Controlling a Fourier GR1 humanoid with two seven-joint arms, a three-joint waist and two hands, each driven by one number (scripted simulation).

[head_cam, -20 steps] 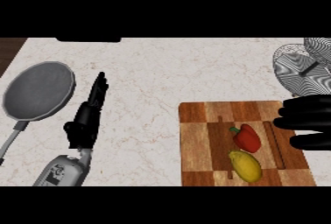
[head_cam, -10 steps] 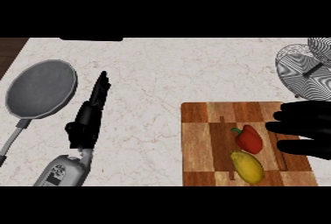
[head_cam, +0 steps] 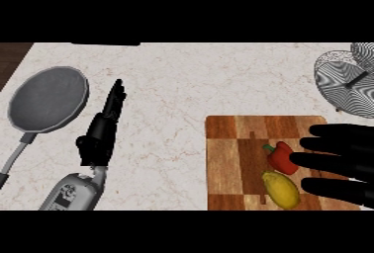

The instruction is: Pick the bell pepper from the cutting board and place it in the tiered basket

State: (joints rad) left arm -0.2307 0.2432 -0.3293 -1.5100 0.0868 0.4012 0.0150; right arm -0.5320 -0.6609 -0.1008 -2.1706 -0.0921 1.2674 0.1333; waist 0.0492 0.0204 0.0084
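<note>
The bell pepper (head_cam: 281, 158) is lying on the cutting board (head_cam: 234, 163), in the board's right half, with its green stem pointing toward 11 o'clock. The right hand (head_cam: 350, 158) is hovering over the board's right edge, at 3 o'clock from the pepper, with its fingers (head_cam: 321, 131) stretched straight toward 9 o'clock and spread apart. It is curling around nothing. The tip of one middle finger is sitting right at the pepper's right side; whether it is actually touching the pepper cannot be told from this angle. The lowest finger is lying at 3 o'clock from a yellow oblong fruit (head_cam: 281, 190), which is resting on the board just at 6 o'clock from the pepper, close to it.

The tiered basket (head_cam: 349, 79) is standing on the table (head_cam: 190, 84) at 1 o'clock from the pepper, well apart from it and beyond the board's far right corner.

The left hand (head_cam: 101, 136) is resting on the table well to the left of the board, at 9 o'clock from the pepper, with its fingers straight, held together and pointing toward 12 o'clock. A grey pan (head_cam: 47, 94) is lying at 10 o'clock from that hand, with its handle running down toward 7 o'clock.
</note>
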